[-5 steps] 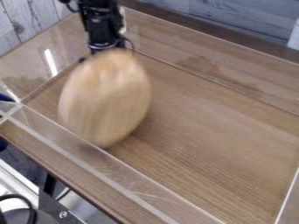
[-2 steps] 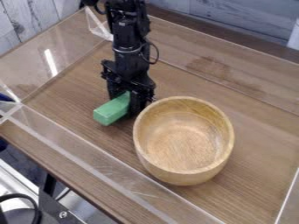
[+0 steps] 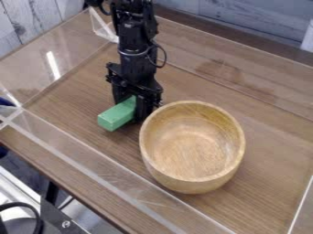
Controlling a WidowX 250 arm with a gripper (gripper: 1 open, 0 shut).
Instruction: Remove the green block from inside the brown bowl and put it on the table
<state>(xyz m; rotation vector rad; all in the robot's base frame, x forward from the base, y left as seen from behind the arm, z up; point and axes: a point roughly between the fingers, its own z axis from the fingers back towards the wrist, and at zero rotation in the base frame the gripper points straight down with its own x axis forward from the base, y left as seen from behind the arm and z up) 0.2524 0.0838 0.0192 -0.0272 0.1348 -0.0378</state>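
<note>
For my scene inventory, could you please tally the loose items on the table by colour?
Green: 1, the block held in the gripper.
Tan: 1, the bowl, upright with nothing inside.
Total: 2

One camera only, set high off a near corner of the table (image 3: 244,110) and looking down at a slant across it; the clear wall (image 3: 73,146) runs along the near edge at close range; the arm (image 3: 134,41) stands toward the far left; no second view shares the scene.
</note>
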